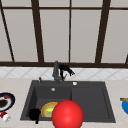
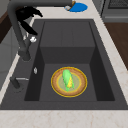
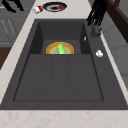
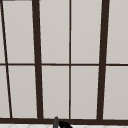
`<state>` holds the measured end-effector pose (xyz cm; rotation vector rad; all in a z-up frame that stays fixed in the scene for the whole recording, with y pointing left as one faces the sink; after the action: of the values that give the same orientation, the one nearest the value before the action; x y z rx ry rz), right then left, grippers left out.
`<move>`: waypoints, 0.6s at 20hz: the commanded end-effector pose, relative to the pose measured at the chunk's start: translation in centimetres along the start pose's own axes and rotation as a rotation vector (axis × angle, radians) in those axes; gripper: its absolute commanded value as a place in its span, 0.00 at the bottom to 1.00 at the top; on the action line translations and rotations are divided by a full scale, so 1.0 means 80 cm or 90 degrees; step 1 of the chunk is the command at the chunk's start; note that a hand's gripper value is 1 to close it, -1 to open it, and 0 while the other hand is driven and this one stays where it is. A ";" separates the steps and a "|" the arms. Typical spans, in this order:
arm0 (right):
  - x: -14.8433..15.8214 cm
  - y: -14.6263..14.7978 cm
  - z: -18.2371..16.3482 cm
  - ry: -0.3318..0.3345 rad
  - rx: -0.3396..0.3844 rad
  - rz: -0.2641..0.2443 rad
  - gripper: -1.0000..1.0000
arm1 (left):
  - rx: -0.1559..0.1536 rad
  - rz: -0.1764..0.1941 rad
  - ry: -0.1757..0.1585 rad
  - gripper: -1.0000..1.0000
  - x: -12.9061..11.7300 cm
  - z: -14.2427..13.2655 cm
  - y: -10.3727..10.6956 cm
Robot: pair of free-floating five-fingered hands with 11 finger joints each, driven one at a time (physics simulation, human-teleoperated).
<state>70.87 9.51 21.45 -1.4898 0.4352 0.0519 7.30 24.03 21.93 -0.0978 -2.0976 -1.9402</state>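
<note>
Right hand (image 1: 65, 69) at faucet (image 1: 56, 71), sink's back edge, fingers relaxed, grasping nothing. Left hand (image 1: 34, 114) front-left, state unclear. Plate with corn (image 2: 68, 81) in basin, water not running.

faucet (image 1: 56, 71) | dark grey, tall upright post with spout reaching out over the basin | stands at the sink's back rim, left of centre | right hand (image 1: 65, 69) just beside its post, fingers (image 2: 27, 27) pointing down

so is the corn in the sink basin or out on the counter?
In: the corn lies on a plate on the sink basin floor.
</note>
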 end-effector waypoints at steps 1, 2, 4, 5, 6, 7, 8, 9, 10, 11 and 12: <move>-0.004 -0.004 -0.008 -0.060 0.005 -0.008 0.00 | 0.000 0.000 0.000 0.50 0.000 0.000 0.000; 0.000 -0.005 -0.009 -0.067 0.009 -0.002 0.00 | 0.000 0.000 0.000 0.50 0.000 0.000 0.000; 0.001 -0.004 -0.008 -0.090 -0.006 0.004 0.00 | 0.000 0.000 0.000 0.50 0.000 0.000 0.000; 0.006 -0.006 -0.009 -0.096 -0.005 0.007 0.00 | 0.000 0.000 0.000 0.50 0.000 0.000 0.000; 0.005 -0.005 -0.009 -0.106 -0.004 0.008 0.00 | 0.000 0.000 0.000 0.50 0.000 0.000 0.000; 0.006 -0.004 -0.006 -0.121 -0.008 0.008 0.00 | 0.000 0.000 0.000 0.50 0.000 0.000 0.000; 0.007 -0.003 -0.007 -0.136 -0.009 0.009 0.00 | 0.000 0.000 0.000 0.50 0.000 0.000 0.000; 0.008 -0.004 -0.006 -0.148 -0.013 0.009 0.00 | 0.000 0.000 0.000 0.50 0.000 0.000 0.000; 0.009 -0.004 -0.006 -0.162 -0.015 0.009 0.00 | 0.000 0.000 0.000 0.50 0.000 0.000 0.000; 0.008 -0.003 -0.006 -0.176 -0.018 0.009 0.00 | 0.000 0.000 0.000 0.50 0.000 0.000 0.000; 0.007 -0.002 -0.007 -0.191 -0.022 0.009 0.00 | 0.000 0.000 0.000 0.50 0.000 0.000 0.000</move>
<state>71.23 8.83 21.63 -1.4705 0.2751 0.2095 7.30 24.03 21.93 -0.0978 -2.0976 -1.9402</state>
